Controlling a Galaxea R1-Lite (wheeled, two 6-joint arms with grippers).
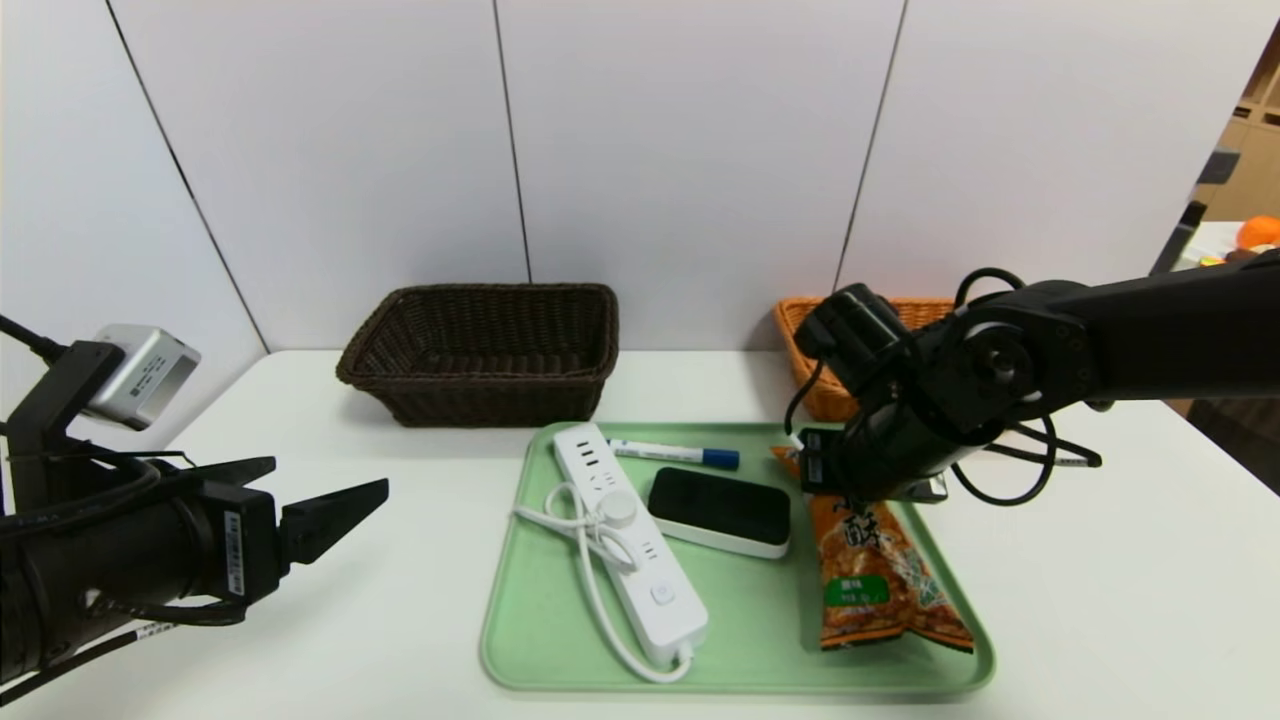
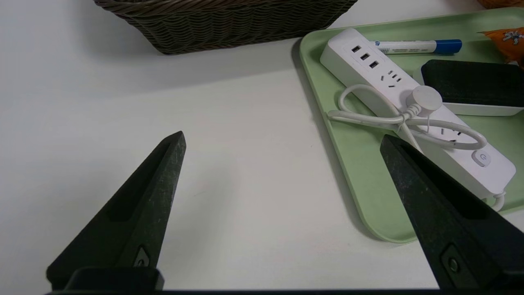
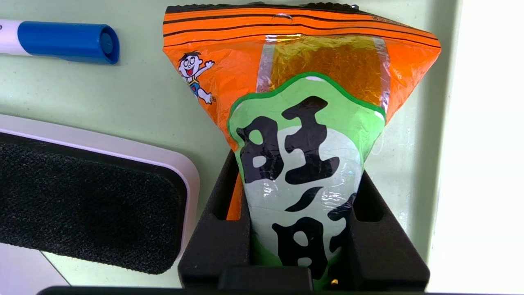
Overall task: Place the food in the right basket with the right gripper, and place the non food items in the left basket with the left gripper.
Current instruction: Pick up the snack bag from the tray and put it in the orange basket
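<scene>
White table (image 1: 1100,560), green tray (image 1: 740,660): right claw (image 3: 292,180) clamped on snack bag (image 3: 303,123); left claw (image 2: 282,143) spread, parked left.

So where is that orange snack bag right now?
In the head view, the snack bag lies along the green tray's right side, beside the eraser, pinched by the right gripper.

A pale green plastic tray (image 1: 520,600) lies on the white table (image 1: 1100,600). It carries, left to right, a white power strip with coiled cord (image 1: 630,540), a black-topped white eraser block (image 1: 720,510) and a long orange snack bag (image 1: 880,580); a blue-capped white marker (image 1: 675,455) lies at its far edge. The right gripper (image 1: 835,480) covers the bag's far end. The left gripper (image 1: 335,510) hovers near left, fingers apart. Beyond stand a dark brown wicker basket (image 1: 480,350), left, and an orange-tan wicker basket (image 1: 815,385), right.
</scene>
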